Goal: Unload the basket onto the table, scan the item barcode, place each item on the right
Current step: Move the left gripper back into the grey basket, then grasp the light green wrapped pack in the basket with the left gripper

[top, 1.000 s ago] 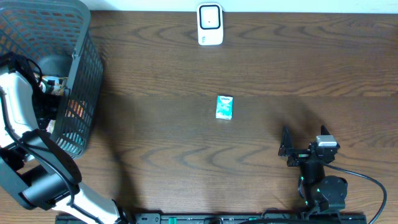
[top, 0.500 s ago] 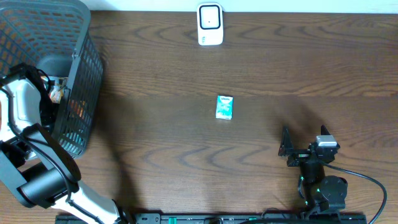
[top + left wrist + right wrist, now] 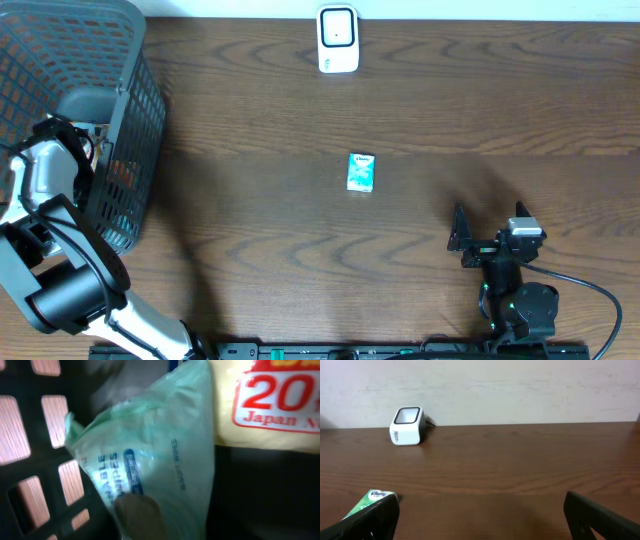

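My left arm (image 3: 45, 170) reaches down into the dark mesh basket (image 3: 130, 110) at the table's left end. Its wrist view shows a pale green wipes pack (image 3: 165, 455) close up, beside a yellow package (image 3: 265, 405) with red print. One dark finger (image 3: 140, 515) lies against the green pack; the other finger is hidden, so the grip is unclear. The white barcode scanner (image 3: 338, 40) stands at the far middle edge. My right gripper (image 3: 488, 225) rests open near the front right, its jaws wide apart around nothing (image 3: 482, 525).
A small green tissue pack (image 3: 361, 171) lies mid-table and shows at the lower left of the right wrist view (image 3: 375, 500). The scanner (image 3: 407, 425) stands before a pale wall. The basket walls close in around my left wrist.
My left arm has shifted inside the basket and drawn in close on the green pack. The right arm, tissue pack and scanner have not moved.
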